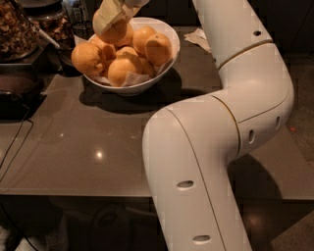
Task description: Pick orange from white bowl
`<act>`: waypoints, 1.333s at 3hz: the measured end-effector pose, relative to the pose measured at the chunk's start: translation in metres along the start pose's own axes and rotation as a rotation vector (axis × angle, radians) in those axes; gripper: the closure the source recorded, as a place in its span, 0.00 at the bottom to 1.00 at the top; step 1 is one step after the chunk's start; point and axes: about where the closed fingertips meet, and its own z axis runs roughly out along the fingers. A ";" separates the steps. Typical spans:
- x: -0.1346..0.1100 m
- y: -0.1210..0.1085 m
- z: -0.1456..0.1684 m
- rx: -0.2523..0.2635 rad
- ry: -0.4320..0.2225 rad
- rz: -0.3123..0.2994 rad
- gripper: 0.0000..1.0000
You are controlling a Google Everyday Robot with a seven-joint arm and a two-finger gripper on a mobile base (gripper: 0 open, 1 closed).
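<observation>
Where the fruit pile peaks, the cream two-finger gripper (109, 24) pinches a round dimpled orange (120, 35). Look-alike oranges (122, 68) fill the wide glossy white bowl (147, 84).

At the top edge, left of centre, the gripper (109, 25) is cut off by the frame. One pale finger (109, 14) masks part of the orange (119, 35) it clamps, and the other is hidden behind. The arm (196, 162) runs off the bottom.
</observation>
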 end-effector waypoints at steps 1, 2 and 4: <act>-0.009 0.012 -0.015 -0.003 -0.034 -0.014 1.00; -0.014 0.032 -0.033 -0.011 -0.074 -0.028 1.00; 0.001 0.084 -0.073 0.001 -0.175 -0.014 1.00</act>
